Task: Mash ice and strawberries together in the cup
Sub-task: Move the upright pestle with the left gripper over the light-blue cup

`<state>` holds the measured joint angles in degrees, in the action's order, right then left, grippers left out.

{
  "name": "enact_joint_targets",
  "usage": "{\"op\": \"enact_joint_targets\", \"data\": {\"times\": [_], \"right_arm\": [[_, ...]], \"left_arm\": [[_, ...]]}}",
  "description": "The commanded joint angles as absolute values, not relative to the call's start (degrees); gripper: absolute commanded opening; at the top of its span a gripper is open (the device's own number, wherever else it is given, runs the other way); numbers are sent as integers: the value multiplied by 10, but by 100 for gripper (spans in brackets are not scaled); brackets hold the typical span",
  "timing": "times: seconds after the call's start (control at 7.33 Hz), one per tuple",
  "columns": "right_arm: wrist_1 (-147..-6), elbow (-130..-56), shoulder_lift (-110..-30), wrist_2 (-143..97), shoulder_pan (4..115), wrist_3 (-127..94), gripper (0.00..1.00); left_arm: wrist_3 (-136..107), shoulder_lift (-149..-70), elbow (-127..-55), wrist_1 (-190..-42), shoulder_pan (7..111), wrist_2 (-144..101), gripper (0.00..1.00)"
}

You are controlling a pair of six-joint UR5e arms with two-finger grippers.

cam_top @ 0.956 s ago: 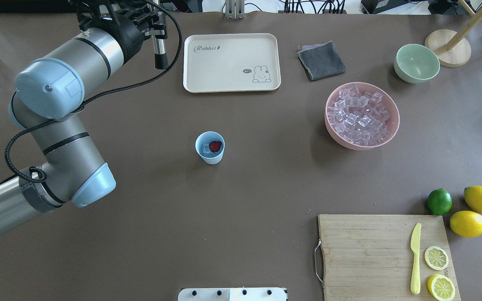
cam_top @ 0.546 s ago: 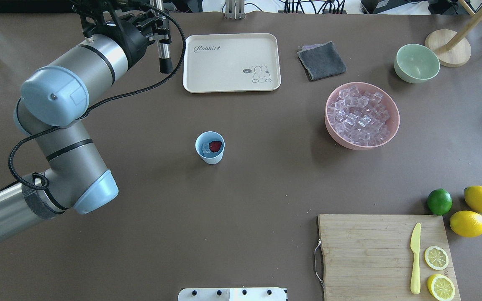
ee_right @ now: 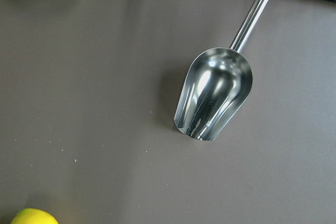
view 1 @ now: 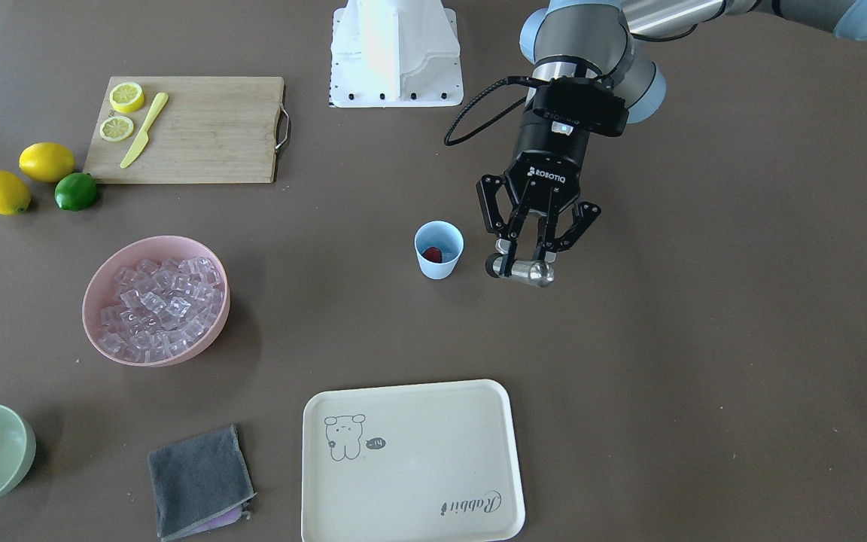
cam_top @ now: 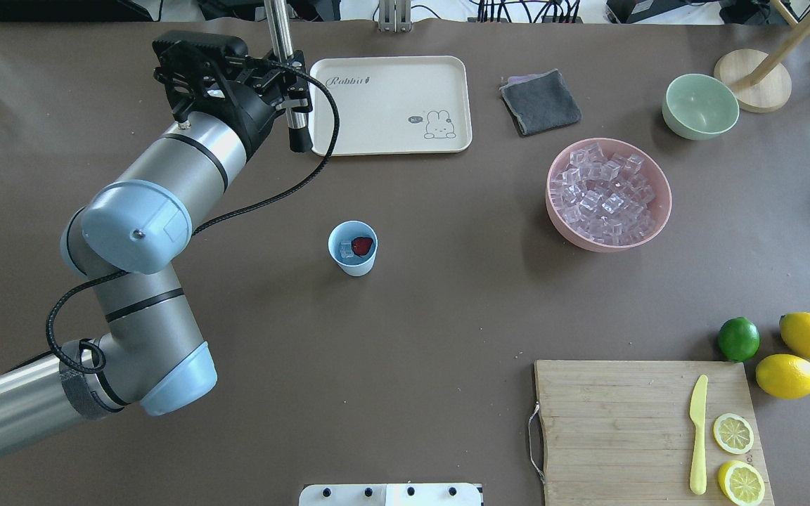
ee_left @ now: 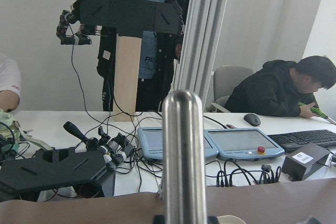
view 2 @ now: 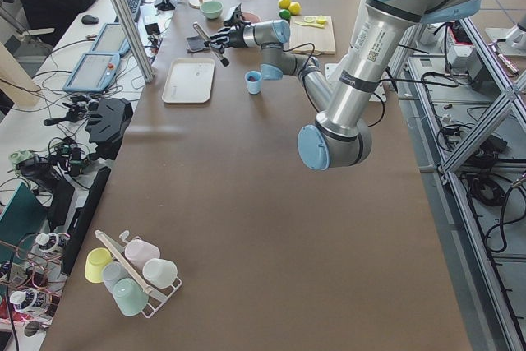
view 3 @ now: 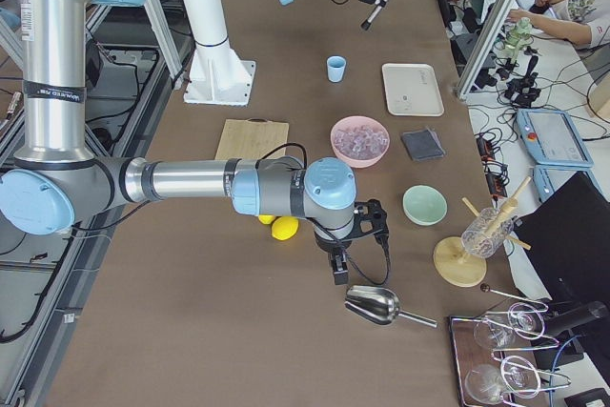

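The robot's left gripper [cam_top: 287, 74], at the upper left of the overhead frame, has its fingers closed on a slim silver metal muddler with a black tip [cam_top: 295, 123]. The tip points down-frame beside the left edge of a cream plastic tray printed with a rabbit [cam_top: 391, 84]. The small light-blue plastic cup [cam_top: 356, 267] stands upright on the brown table near the centre of the frame, lower right of the muddler and apart from it. Inside the cup lie a tiny red strawberry [cam_top: 362, 245] and, to its left, a clear ice cube [cam_top: 346, 249]. From across the table, the left gripper [view 1: 527, 256] hangs just right of the cup [view 1: 437, 269], with the muddler [view 1: 533, 272] seen nearly end-on. A wide pink bowl [cam_top: 565, 228], right of centre in the overhead frame, is heaped with more clear ice cubes [cam_top: 605, 193]. A wooden cutting board [cam_top: 616, 422] fills the lower right. In the right-end view, the right gripper [view 3: 338, 269] hangs over the table at centre frame, just above a shiny steel scoop [view 3: 376, 305]. Whether its fingers are apart or together cannot be told. Its wrist camera looks down on the scoop [ee_right: 215, 100] lying on the brown surface.
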<state>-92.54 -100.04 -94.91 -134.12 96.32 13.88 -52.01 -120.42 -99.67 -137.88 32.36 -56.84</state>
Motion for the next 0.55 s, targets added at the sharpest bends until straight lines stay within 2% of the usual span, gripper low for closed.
{"op": "enact_joint_targets", "data": {"times": [0.0, 0.41], "right_arm": [[-925, -1000, -951, -1341, 963, 138, 99], [-925, -998, -949, -1341, 963, 138, 99]], "left_arm": [[-518, -1210, -993, -1374, 319, -565, 0], [-518, -1224, -990, -1370, 316, -563, 0]]}}
